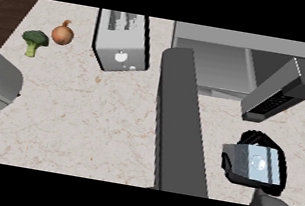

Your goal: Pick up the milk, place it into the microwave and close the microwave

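**Milk in hand, microwave cavity ahead**

The robot's black right hand (253, 165) has its fingers curled round the pale blue-white milk carton (258, 162), holding it above the speckled beige stone counter (93, 120), near the lower right. The grey box-shaped microwave (215, 60) stands beyond, its dark door (284, 91) swung open on the left. The open door stretches out from the cavity; the left hand cannot be made out. A good carry would keep the carton upright, pass right of the door's edge, and set it well inside before the hand lets go
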Available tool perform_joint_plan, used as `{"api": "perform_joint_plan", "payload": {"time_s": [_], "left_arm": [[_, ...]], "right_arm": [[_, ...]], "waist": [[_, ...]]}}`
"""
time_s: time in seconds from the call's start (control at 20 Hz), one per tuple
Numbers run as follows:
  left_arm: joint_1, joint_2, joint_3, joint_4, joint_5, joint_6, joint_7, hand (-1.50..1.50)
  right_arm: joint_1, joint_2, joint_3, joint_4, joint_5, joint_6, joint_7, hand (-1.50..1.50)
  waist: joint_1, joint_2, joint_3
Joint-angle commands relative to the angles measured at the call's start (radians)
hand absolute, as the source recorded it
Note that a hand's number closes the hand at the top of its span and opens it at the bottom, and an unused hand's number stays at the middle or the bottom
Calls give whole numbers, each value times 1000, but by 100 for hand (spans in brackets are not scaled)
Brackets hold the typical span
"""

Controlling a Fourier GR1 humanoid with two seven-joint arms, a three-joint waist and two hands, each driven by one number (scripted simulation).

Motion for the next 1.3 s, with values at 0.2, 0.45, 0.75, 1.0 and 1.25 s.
{"api": "perform_joint_plan", "payload": {"time_s": [0.2,0.45,0.75,1.0,1.25], "left_arm": [[-10,33,30,-32,52,-5,34,-150],[29,66,79,-36,69,-28,-17,-150],[67,63,40,-6,57,-46,-63,-150],[-16,65,89,-6,106,-36,13,-150],[29,100,116,28,120,-93,-47,-150]], "right_arm": [[81,44,122,-289,-81,-50,191,150],[-94,45,103,-125,41,-174,173,150],[-271,45,158,64,23,-323,187,150],[-361,45,133,198,81,-388,210,150],[-516,45,62,525,4,-402,75,150]], "waist": [[11,5,1],[24,8,2],[35,10,2],[25,10,2],[45,14,3]]}}
